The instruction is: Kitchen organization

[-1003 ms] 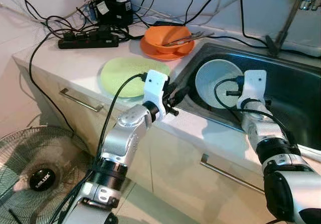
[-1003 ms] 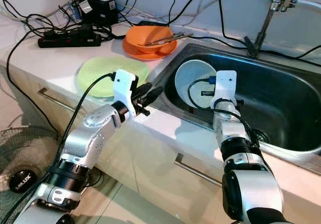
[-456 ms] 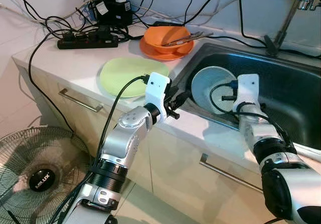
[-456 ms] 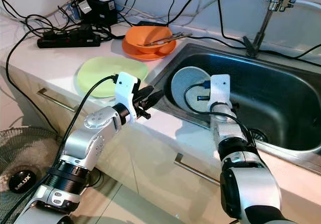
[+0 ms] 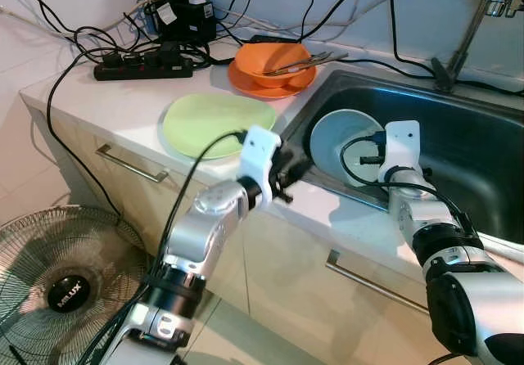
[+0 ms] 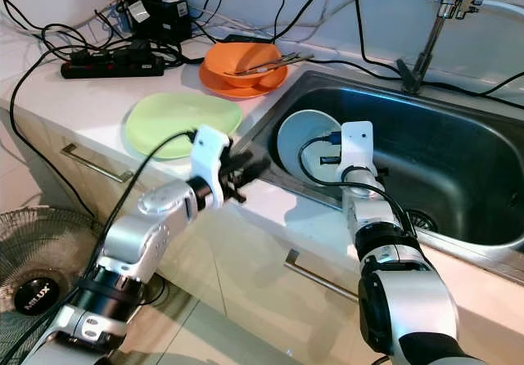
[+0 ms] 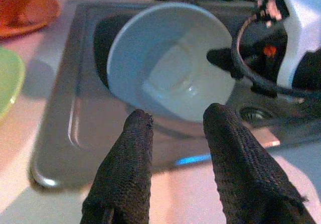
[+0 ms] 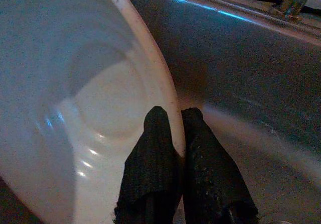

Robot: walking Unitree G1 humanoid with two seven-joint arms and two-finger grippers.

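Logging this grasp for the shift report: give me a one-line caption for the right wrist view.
Right gripper pinches the rim of the pale bowl, tilted inside the steel sink.

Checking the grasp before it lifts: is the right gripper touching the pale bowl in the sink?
Touching. The right wrist view shows the right gripper pinching the pale bowl's rim.

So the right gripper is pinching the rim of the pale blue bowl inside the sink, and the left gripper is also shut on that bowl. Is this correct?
Not quite. The right gripper does pinch the rim of the pale blue bowl in the sink, but the left gripper is not on it. The left wrist view shows its fingers open above the counter edge, short of the bowl.
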